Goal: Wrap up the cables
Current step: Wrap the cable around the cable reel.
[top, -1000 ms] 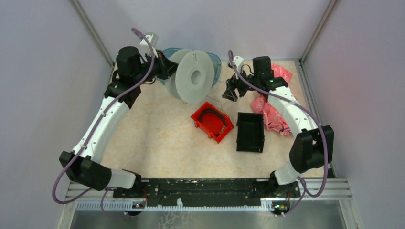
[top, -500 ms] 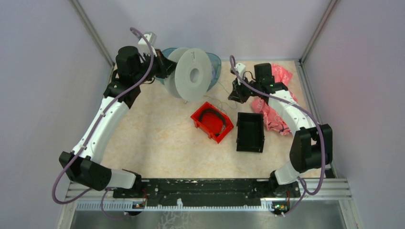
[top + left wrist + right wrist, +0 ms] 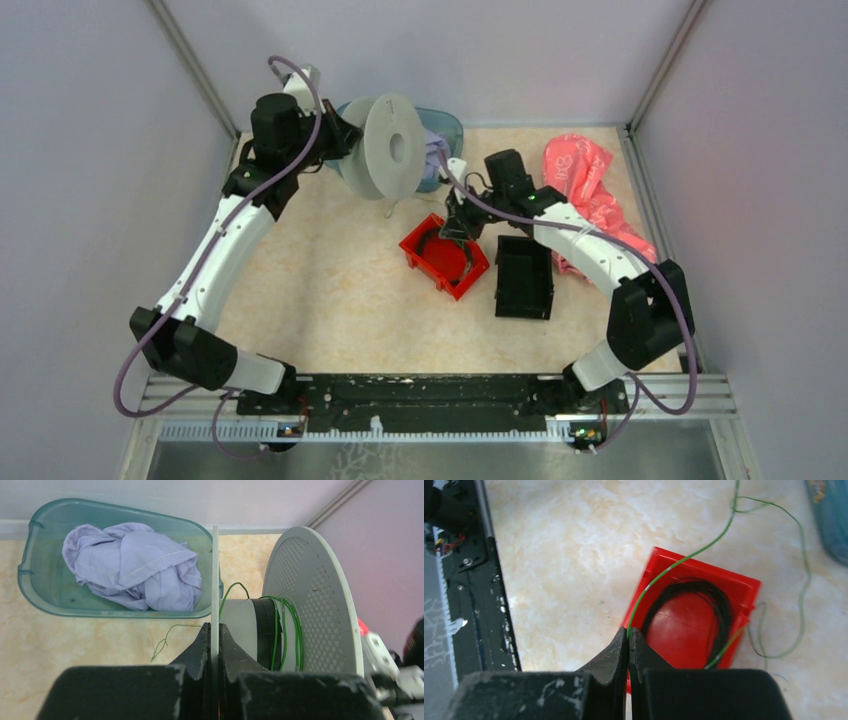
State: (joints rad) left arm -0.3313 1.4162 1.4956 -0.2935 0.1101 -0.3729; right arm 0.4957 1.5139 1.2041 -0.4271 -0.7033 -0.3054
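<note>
A white spool (image 3: 390, 150) is held up at the back of the table, its thin near flange (image 3: 215, 575) pinched between the jaws of my left gripper (image 3: 215, 628). Green cable turns (image 3: 278, 630) lie round the spool's core beside a black band. The cables show as thread-fine green wire (image 3: 674, 565) trailing over the floor and across a red bin (image 3: 724, 575). My right gripper (image 3: 629, 632) is shut on this green wire well above the bin's back part. From above, the right gripper (image 3: 452, 228) hangs over the red bin (image 3: 429, 270).
A black cable coil (image 3: 724, 605) lies inside the red bin. A black bin (image 3: 523, 277) stands to its right, and a pink cloth (image 3: 590, 190) lies at the back right. A teal tub (image 3: 30, 575) holding lilac cloth (image 3: 135, 565) sits behind the spool.
My right gripper has shut on the green wire and swung left and nearer, from beside the pink cloth to over the red bin. The spool has turned more edge-on.
</note>
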